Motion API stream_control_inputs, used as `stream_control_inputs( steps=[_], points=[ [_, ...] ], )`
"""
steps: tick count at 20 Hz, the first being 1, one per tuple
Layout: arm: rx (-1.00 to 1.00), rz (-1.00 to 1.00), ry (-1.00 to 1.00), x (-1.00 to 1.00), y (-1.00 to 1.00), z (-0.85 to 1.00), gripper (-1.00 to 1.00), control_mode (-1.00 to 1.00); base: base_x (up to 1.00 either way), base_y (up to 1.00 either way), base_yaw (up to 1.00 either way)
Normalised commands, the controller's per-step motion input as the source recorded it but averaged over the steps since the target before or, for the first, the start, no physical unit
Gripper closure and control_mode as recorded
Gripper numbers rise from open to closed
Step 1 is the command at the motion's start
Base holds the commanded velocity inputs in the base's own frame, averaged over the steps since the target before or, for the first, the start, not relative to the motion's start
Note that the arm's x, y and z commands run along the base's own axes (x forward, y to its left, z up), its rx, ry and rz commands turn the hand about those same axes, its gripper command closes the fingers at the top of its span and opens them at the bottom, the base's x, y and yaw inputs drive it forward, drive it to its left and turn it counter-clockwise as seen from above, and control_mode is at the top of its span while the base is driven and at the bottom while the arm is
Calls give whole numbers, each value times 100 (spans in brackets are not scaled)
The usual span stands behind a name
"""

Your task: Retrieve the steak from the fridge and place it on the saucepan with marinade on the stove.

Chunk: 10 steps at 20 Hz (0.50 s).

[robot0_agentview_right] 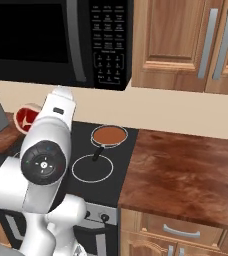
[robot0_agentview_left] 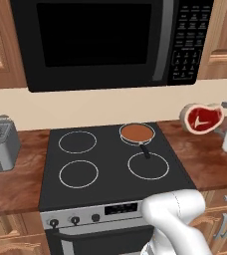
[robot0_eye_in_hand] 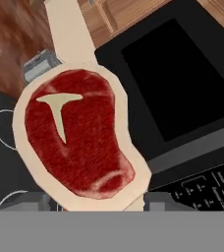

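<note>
**Steak held aloft beside the stove**

Steak (robot0_eye_in_hand: 79, 140), red with a pale rim and a T-shaped fat mark, fills my hand view, clasped at its lower edge by the claw (robot0_eye_in_hand: 101, 201). From the left base view I see it raised above the wooden surface (robot0_agentview_left: 200, 154), right of the stove (robot0_agentview_left: 110, 164). On the rear right burner sits the saucepan (robot0_agentview_left: 136, 133) of marinade (robot0_agentview_left: 136, 131), under the microwave (robot0_agentview_left: 110, 42).

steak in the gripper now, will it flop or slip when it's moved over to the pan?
The steak looks like a flat slab standing on edge without sagging, so probably stiff. The gripper pinches only its lower rim, so it might pivot or slip. Thin and small, likely light.
</note>
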Motion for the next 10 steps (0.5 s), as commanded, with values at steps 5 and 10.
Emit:
stream_control_inputs(
  steps=[5, 10],
  points=[
    [0, 0, 1, 0, -11, -75, 100, -100, 0, 0, 0],
    [-1, -1, 1, 6, -12, -96, 100, -100, 0, 0, 0]
  ],
)
